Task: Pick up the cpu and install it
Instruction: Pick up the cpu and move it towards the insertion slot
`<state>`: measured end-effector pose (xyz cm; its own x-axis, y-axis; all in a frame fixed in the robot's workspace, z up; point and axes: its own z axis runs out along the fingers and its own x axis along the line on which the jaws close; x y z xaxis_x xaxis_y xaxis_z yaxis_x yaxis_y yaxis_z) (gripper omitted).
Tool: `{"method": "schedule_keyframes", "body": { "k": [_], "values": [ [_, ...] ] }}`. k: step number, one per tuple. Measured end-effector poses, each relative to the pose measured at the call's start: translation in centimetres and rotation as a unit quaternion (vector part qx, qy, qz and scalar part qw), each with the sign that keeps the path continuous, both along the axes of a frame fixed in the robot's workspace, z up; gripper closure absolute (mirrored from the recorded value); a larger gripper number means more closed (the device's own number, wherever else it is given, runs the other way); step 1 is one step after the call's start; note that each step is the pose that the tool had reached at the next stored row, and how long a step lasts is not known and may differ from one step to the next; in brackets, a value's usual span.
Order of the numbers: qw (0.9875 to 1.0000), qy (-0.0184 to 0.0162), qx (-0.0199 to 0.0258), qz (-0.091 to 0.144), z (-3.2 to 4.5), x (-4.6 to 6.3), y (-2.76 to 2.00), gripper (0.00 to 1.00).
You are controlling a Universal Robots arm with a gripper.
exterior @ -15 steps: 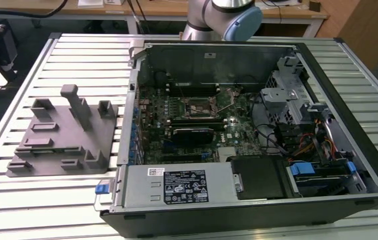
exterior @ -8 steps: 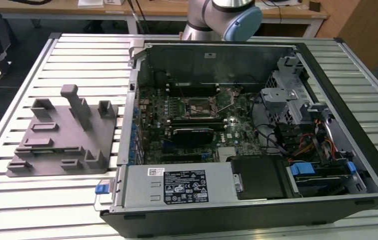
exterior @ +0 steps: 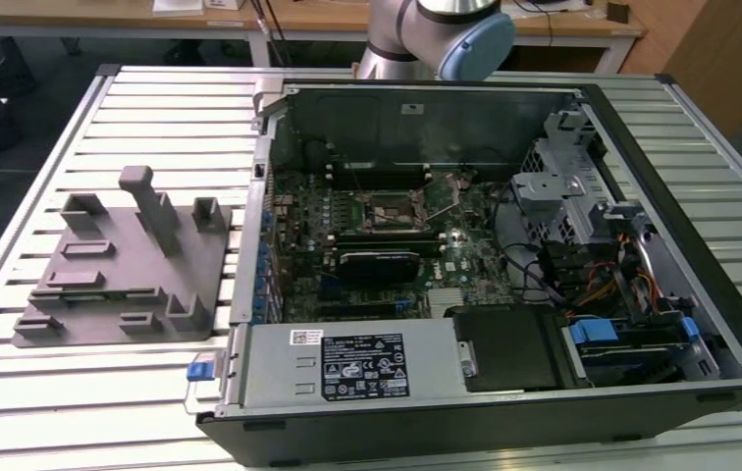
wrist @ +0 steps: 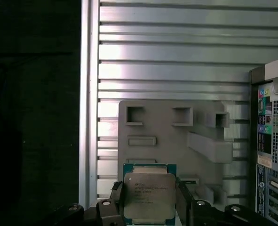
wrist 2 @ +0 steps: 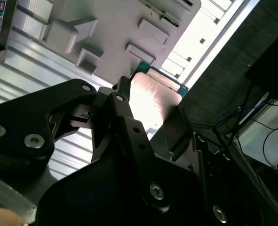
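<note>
The cpu point(wrist: 149, 193), a flat square chip with a pale silvery top plate and a green rim, sits between my gripper's point(wrist: 149, 203) two black fingers point(wrist: 116, 200). In both wrist views the gripper is shut on its opposite edges. It hangs well above the slatted table, with the grey plastic fixture point(wrist: 171, 141) far beneath it. The second wrist view shows the cpu's shiny plate point(wrist 2: 153, 94) from the side, clamped in the gripper point(wrist 2: 150, 123), with one finger point(wrist 2: 124, 120) against its edge.
In the exterior view an open computer case point(exterior: 503, 245) lies on the slatted table point(exterior: 135, 118), motherboard up, with the square socket point(exterior: 391, 208) near its middle. The grey fixture point(exterior: 123, 265) with upright posts stands at the exterior view's left. The arm's base point(exterior: 430, 39) rises behind the case.
</note>
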<state>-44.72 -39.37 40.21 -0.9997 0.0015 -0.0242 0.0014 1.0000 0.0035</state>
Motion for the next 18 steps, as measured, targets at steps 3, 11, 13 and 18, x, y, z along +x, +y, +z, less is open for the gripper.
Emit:
{"method": "schedule_keyframes", "body": {
  "k": [3,11,13,18],
  "values": [
    [1.0000,-0.0001,0.0000,0.000,0.79,0.00,0.05,0.47],
    [1.0000,-0.0001,0.0000,0.000,1.06,0.00,0.05,0.47],
    [1.0000,-0.0001,0.0000,0.000,1.07,0.01,0.06,0.47],
    [1.0000,0.0000,0.0000,0.000,1.07,0.52,0.06,0.47]
  ]
}}
